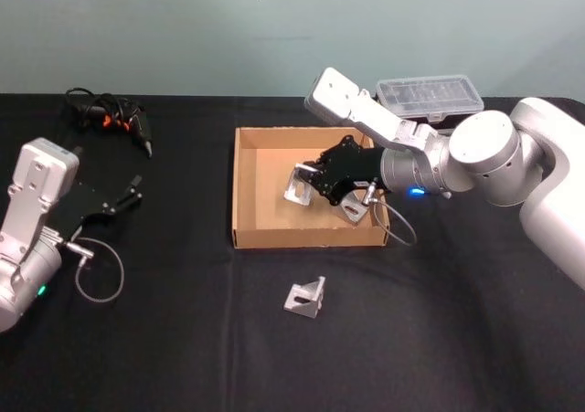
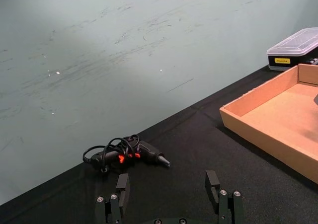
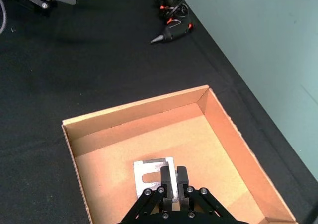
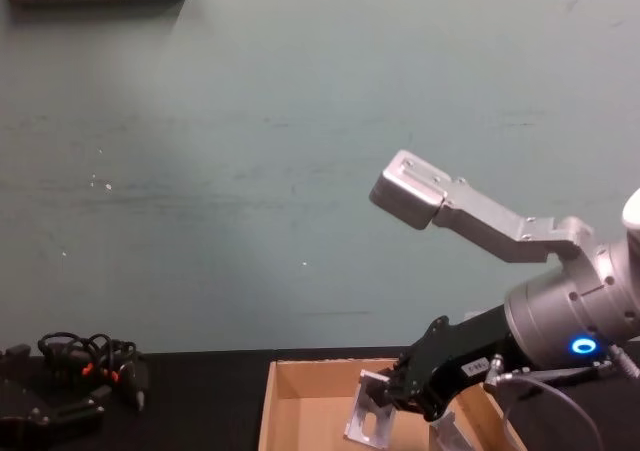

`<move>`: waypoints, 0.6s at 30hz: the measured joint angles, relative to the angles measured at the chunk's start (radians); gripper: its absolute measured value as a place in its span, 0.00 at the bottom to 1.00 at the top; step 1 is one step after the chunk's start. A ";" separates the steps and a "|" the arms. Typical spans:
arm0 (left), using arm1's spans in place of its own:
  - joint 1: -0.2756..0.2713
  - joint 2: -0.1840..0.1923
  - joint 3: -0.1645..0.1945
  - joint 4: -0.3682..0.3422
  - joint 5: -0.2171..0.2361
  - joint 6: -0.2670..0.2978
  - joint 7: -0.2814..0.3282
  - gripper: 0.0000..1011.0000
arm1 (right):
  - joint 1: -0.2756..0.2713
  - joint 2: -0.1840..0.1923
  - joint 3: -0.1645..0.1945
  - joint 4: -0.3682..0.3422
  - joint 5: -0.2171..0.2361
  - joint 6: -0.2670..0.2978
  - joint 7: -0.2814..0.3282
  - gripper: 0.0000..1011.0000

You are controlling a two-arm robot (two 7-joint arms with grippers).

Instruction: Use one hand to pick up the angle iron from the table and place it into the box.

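Note:
The tan cardboard box (image 1: 239, 193) sits mid-table. My right gripper (image 1: 309, 182) reaches into it from the right, shut on a silver angle iron (image 1: 297, 185). In the right wrist view the fingers (image 3: 168, 180) clamp the slotted angle iron (image 3: 151, 177) over the box floor (image 3: 198, 149). From the chest the angle iron (image 4: 368, 421) hangs low between the box walls (image 4: 275, 411) under the gripper (image 4: 385, 399). Another angle iron (image 1: 352, 209) lies in the box, partly hidden by the gripper. A third angle iron (image 1: 305, 297) rests on the black table (image 1: 183, 339) in front of the box. My left gripper (image 1: 132, 193) is parked open at the left.
A clear-lidded organiser case (image 1: 430, 95) stands behind the box at the back right. A tangle of black cables with orange bits (image 1: 110, 115) lies at the back left, near the wall. The left wrist view shows the tangle (image 2: 126, 153) and the box's corner (image 2: 258, 97).

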 joint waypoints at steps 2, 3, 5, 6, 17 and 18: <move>0.000 0.000 0.000 0.000 0.000 0.000 0.000 0.99 | 0.001 -0.010 0.000 0.018 -0.007 -0.002 0.001 0.08; 0.000 0.000 0.000 0.000 0.000 0.000 0.000 0.99 | 0.001 -0.012 0.000 0.023 -0.009 -0.003 0.002 0.08; 0.000 0.000 0.000 0.000 0.000 0.000 0.000 0.99 | 0.001 -0.019 0.002 0.034 -0.016 -0.006 0.003 0.08; 0.000 0.000 0.000 0.000 0.000 0.000 0.000 0.99 | 0.001 -0.020 0.003 0.036 -0.018 -0.006 0.005 0.08; 0.000 0.000 0.000 0.000 0.000 0.000 0.000 0.99 | -0.011 -0.033 0.018 0.047 -0.040 -0.006 0.018 0.13; 0.000 0.000 0.000 0.000 0.000 0.000 0.000 0.99 | -0.012 -0.033 0.020 0.048 -0.042 -0.006 0.019 0.17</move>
